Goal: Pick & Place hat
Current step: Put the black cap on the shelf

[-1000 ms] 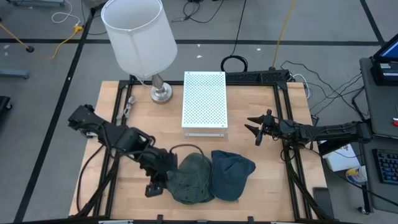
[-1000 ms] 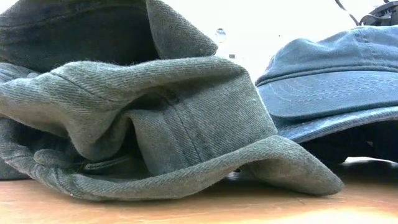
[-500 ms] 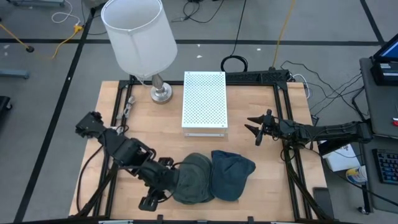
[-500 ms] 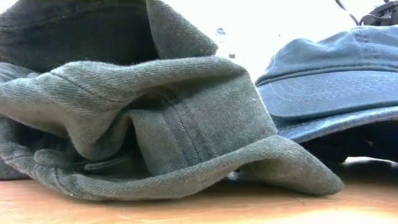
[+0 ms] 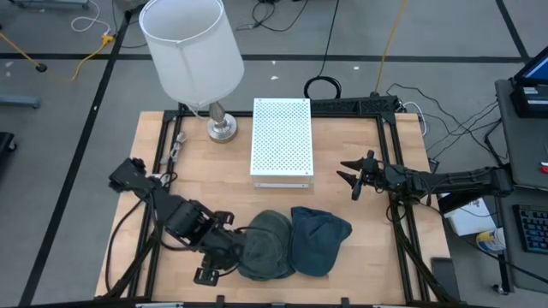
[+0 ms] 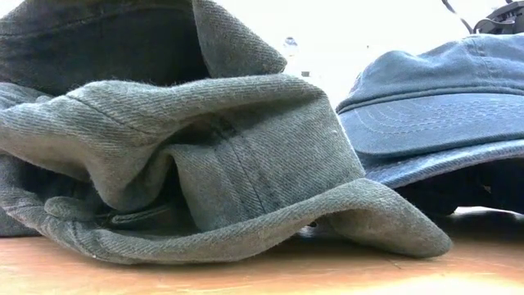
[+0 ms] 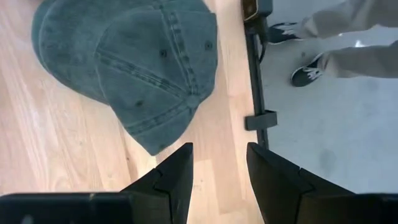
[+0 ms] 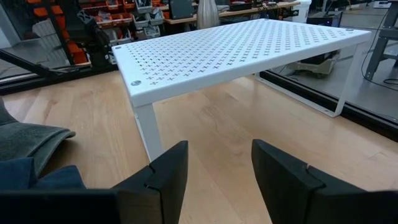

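The low view is almost wholly filled by the crumpled olive-green cotton cap [image 6: 188,164], so the arms and most of the table behind it are hidden there; only the crown and brim edge of the blue denim cap [image 6: 442,115] show at its side, cut off by the picture's edge. From above, part of the green cap's left side is covered by the left arm's wrist, and its brim cannot be made out among the folds.

Both caps lie on the light wooden table [image 5: 342,222] near its front edge, touching each other, the green cap [image 5: 265,246] on the left and the blue cap [image 5: 318,239] on the right. The blue cap's long axis runs roughly front to back, tilted a little; in the left wrist view the green cap lies near the table's edge rail, with a person's legs and dark shoes [image 7: 305,68] on the floor beyond.

The left gripper [image 5: 208,272] is held well above the table at the green cap's left side, near the table's front edge. Its two dark fingers [image 7: 177,177] stand apart with a clear gap and nothing between them.

The right gripper [image 5: 353,175] waits right of the white perforated metal shelf [image 5: 282,141], well apart from the caps, fingers [image 8: 168,171] spread and empty. A white-shaded lamp [image 5: 190,51] stands at the table's back left.
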Available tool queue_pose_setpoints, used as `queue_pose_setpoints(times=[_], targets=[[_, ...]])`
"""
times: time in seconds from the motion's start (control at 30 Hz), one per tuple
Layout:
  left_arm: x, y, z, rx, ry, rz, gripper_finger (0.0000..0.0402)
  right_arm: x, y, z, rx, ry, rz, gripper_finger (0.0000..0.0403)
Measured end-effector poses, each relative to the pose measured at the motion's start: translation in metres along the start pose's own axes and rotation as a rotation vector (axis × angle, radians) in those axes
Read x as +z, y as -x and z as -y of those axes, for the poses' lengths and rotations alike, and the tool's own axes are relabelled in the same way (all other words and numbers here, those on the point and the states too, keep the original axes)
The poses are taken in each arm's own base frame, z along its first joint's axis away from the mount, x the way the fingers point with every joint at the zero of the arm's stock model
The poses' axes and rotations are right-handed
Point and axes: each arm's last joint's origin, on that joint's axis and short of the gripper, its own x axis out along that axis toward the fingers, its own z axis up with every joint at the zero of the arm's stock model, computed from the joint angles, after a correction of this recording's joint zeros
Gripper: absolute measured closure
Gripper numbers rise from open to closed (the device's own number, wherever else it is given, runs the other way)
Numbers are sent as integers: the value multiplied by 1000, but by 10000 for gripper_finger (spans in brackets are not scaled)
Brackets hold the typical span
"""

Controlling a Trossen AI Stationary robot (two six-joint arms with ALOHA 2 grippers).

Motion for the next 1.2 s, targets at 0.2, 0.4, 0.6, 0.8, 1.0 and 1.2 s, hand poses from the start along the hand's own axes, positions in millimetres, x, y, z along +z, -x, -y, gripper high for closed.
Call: queue_pose_setpoints(times=[0.2, 0.4, 0.6, 0.8, 1.0, 1.2], targets=[[5, -21, 5, 31, -68, -40, 250, 0, 0, 0, 0, 0, 1, 234], [7, -42, 14, 43, -183, -84, 250, 0, 0, 0, 0, 0, 1, 234], [9, -61, 20, 86, -283, -116, 249, 0, 0, 0, 0, 0, 1, 234], [12, -83, 23, 140, -292, -160, 249, 0, 0, 0, 0, 0, 1, 234], [15, -108, 22, 171, -277, -212, 249, 0, 0, 0, 0, 0, 1, 234], [16, -128, 23, 189, -266, -256, 250, 0, 0, 0, 0, 0, 1, 234]])
